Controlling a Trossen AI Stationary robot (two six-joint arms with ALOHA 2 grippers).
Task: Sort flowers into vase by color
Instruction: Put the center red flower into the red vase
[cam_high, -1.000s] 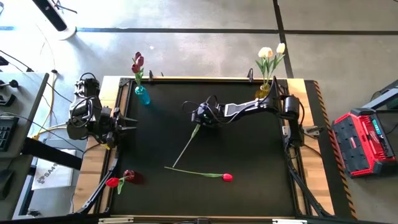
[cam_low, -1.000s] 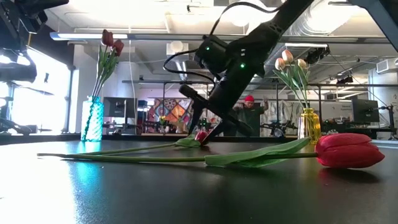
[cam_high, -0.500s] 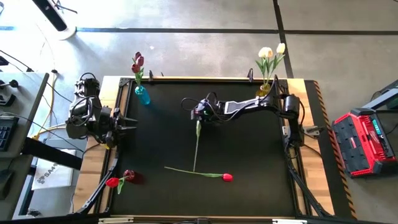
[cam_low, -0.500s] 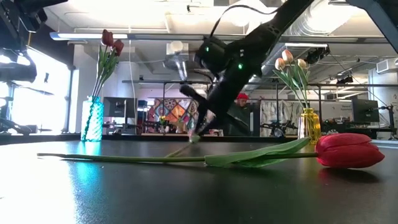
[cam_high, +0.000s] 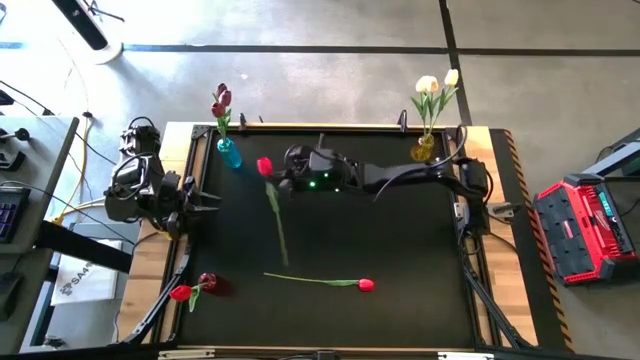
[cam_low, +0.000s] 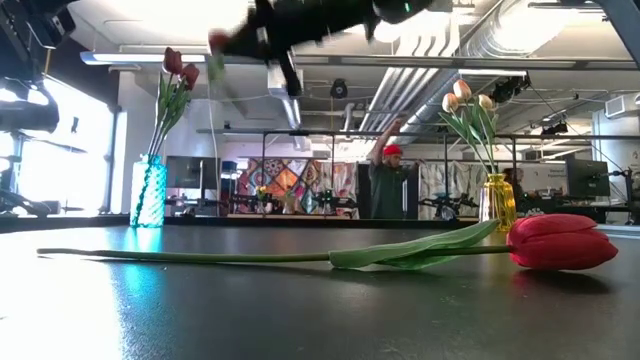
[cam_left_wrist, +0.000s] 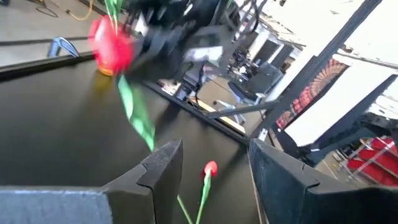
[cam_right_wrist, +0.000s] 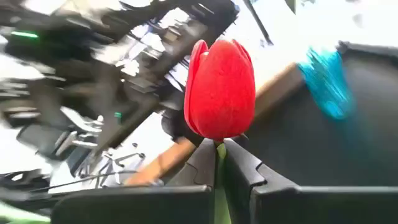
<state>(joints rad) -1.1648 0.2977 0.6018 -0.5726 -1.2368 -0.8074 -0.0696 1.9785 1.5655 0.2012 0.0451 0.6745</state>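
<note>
We lift a red tulip (cam_high: 264, 166) off the desk (cam_high: 400, 240).
Our right pincer (cam_high: 284, 178) clamps its stem near the blue vase (cam_high: 229, 153); our left pincer (cam_high: 207, 198) waits spread wide.

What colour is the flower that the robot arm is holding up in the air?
Red. The held tulip, pinched just below its head by the right gripper, shows best in the right wrist view.

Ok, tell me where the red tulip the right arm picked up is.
High view: red tulip held off the table in the right gripper, near the blue vase.

Two dark jointed arms with black cables, apparently green lights on the right arm (cam_high: 400, 178).
</note>
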